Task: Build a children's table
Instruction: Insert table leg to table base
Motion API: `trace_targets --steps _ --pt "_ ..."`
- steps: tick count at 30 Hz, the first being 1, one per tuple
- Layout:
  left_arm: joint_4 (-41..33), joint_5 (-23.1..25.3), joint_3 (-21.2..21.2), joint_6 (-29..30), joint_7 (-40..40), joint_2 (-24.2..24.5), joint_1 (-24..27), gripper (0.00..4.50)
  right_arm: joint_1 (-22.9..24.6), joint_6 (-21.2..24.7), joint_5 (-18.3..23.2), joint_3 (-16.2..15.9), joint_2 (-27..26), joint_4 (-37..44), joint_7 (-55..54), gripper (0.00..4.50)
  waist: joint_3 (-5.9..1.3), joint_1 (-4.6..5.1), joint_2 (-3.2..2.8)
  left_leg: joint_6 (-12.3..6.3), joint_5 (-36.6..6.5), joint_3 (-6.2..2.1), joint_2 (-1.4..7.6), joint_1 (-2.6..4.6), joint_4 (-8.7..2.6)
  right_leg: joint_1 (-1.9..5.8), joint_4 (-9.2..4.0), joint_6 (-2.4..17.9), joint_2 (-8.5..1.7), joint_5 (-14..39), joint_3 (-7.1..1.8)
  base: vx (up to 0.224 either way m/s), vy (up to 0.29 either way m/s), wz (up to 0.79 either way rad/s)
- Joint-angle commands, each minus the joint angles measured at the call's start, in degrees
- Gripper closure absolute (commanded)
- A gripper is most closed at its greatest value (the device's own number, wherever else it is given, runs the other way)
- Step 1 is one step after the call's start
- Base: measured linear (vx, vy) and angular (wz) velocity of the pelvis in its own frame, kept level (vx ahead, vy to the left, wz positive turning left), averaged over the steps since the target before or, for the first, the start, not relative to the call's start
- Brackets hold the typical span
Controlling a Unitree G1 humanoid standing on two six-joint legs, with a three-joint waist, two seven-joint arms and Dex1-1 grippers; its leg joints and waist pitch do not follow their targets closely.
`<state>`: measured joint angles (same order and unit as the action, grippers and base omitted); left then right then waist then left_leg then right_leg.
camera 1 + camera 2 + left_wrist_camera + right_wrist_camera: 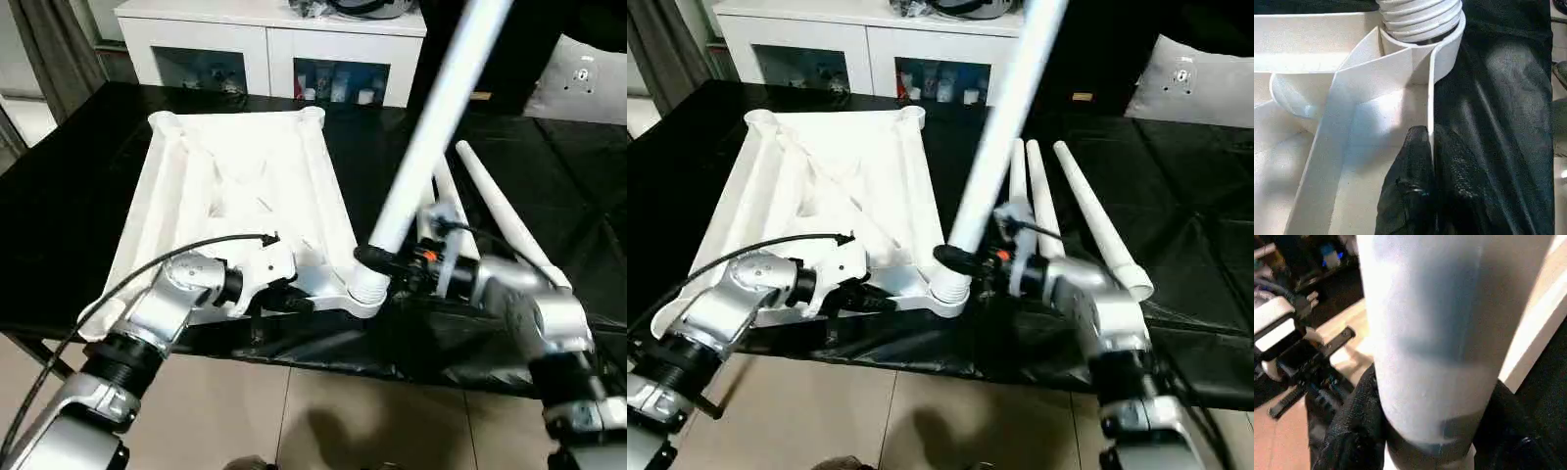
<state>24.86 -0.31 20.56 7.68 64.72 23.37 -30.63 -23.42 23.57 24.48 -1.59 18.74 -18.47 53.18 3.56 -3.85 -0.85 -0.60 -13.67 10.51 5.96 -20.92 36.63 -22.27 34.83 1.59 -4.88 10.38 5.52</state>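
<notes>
I see the white table top [823, 196] lying ribbed side up on the black-covered worktable [1176, 196]. My right gripper [965, 262] clasps a white leg [1004, 117] just above the near corner socket [945, 292], the leg rising tilted toward the picture's top. My left gripper [872, 299] is pinched on the top's near edge wall. Three more legs [1068, 196] lie side by side on the worktable beside the top. A white cabinet [862, 49] stands behind.

Black cover [78, 186] lying over worktable, wrinkling and catching light at near edge. White cabinet [269, 44] standing behind it, small bottles showing in its glass-fronted compartments. Grey curtain [54, 44] hanging at far left. Beige tile floor [323, 421] spreading below, shadows falling across it.
</notes>
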Motion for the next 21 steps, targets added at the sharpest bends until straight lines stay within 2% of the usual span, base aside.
trace_targets --steps 1,3,5,6,7,8,9,15,21 --pt "-1.3 -0.8 -0.4 0.6 -1.2 -1.1 0.8 4.50 3.4 -0.9 -2.3 -1.3 -0.1 -0.5 -1.6 2.63 -3.59 -0.13 -0.09 1.26 -11.0 -3.60 8.35 0.68 -6.09 2.60 -3.65 15.7 -7.16 9.8 -4.79 0.000 0.000 0.00" --pt "-1.6 -0.7 -0.4 0.8 -1.2 -1.1 1.0 4.50 4.1 -1.4 -2.9 -1.5 -0.2 0.3 -2.1 2.63 -3.38 0.00 -0.50 1.98 -13.5 -3.79 8.36 0.73 -6.35 2.51 -3.99 15.0 -7.05 12.6 -4.79 0.000 0.000 0.00" --pt "-2.0 -0.2 0.1 1.0 -0.9 -0.8 1.3 4.50 5.6 -4.7 -7.0 -3.9 0.7 2.8 -3.8 2.63 -3.21 0.07 -0.49 2.70 -15.6 -3.83 8.29 0.84 -6.42 2.30 -4.36 14.1 -7.08 15.3 -4.87 0.000 0.000 0.00" --pt "-2.0 -0.2 0.2 0.9 -0.8 -0.7 1.4 4.50 5.6 -5.0 -7.2 -4.0 0.7 3.0 -4.0 2.63 -3.00 0.23 -0.79 3.22 -17.4 -3.97 8.19 0.90 -6.55 2.31 -4.71 13.3 -7.03 17.7 -4.88 0.000 0.000 0.00" --pt "-2.1 -0.1 0.3 0.9 -0.8 -0.7 1.4 4.50 5.5 -5.1 -7.2 -3.9 0.6 3.1 -4.1 2.63 -2.89 0.32 -0.71 3.29 -18.5 -4.06 8.18 0.94 -6.60 2.24 -4.85 12.9 -7.07 19.3 -4.94 0.000 0.000 0.00" --pt "-2.2 -0.1 0.3 0.9 -0.8 -0.7 1.5 4.50 5.4 -5.2 -7.0 -3.8 0.5 3.1 -4.0 2.63 -2.86 0.33 -1.02 3.49 -20.2 -4.26 8.13 1.12 -6.55 2.21 -5.09 12.3 -7.27 22.4 -4.95 0.000 0.000 0.00" --pt "-2.2 0.0 0.4 1.0 -0.7 -0.7 1.6 4.50 5.3 -5.4 -7.3 -4.2 0.6 2.9 -3.8 2.63 -2.84 0.41 -0.94 3.49 -20.7 -4.27 8.16 1.22 -6.56 2.12 -5.28 12.0 -7.25 23.3 -5.01 0.000 0.000 0.00" --pt "-2.6 0.8 1.0 0.9 -0.6 -0.5 2.0 4.50 5.4 -7.4 -9.7 -6.1 1.2 1.9 -3.7 2.63 -2.97 0.55 -1.00 2.86 -18.8 -4.26 8.27 0.92 -6.73 2.15 -4.92 12.7 -7.06 19.6 -5.06 0.000 0.000 0.00" --pt "-1.9 1.9 1.7 -0.5 -0.3 0.2 1.3 4.50 4.2 -8.3 -12.8 -9.7 2.7 0.2 -1.5 2.63 -2.64 0.77 -0.82 3.27 -22.2 -4.46 8.27 1.14 -6.89 1.85 -5.41 11.4 -7.09 24.8 -5.14 0.000 0.000 0.00"
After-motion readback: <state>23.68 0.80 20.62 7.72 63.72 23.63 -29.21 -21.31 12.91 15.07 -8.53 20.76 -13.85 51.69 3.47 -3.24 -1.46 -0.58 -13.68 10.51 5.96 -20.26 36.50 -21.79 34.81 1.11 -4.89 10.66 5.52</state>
